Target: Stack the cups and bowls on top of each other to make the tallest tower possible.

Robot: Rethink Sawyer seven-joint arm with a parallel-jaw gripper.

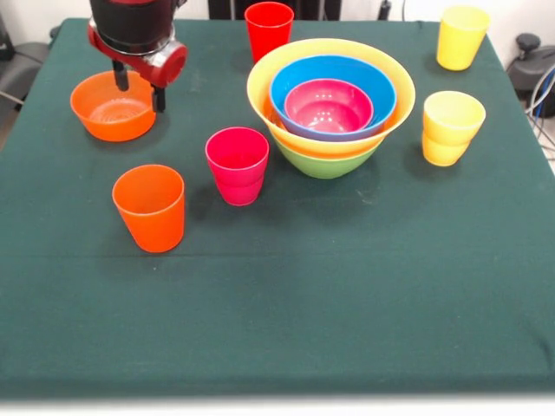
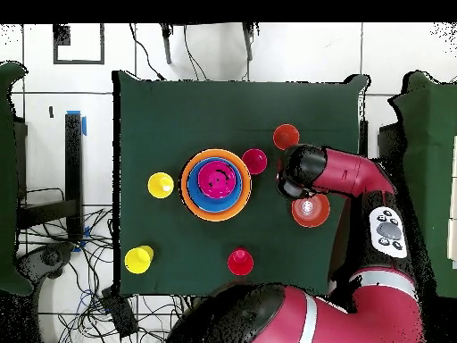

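**Green cloth, one nested pile, loose cups all round**

Green fabric covers my table (image 1: 286,303). My claw (image 1: 139,87) hangs by the near right edge of the small orange plastic bowl (image 1: 113,107), its two dark fingers (image 1: 120,78) spread apart with nothing between them; whether a tip touches the rim I cannot tell.

In the front view the tower (image 1: 330,108) stands to the right of that bowl, apart from it: a glossy green bowl (image 1: 325,162) at the bottom, the very wide yellow bowl (image 1: 260,87) in it, then a blue bowl (image 1: 286,82) and a magenta-pink bowl (image 1: 329,106) innermost.

A tapered red plastic cup (image 1: 268,29) stands just behind the tower. A magenta-pink cup (image 1: 237,165) sits near its front left, with an orange cup (image 1: 149,207) nearer the camera. Two yellow cups stand to the right, one close to the tower (image 1: 451,127) and one at the far corner (image 1: 460,36).
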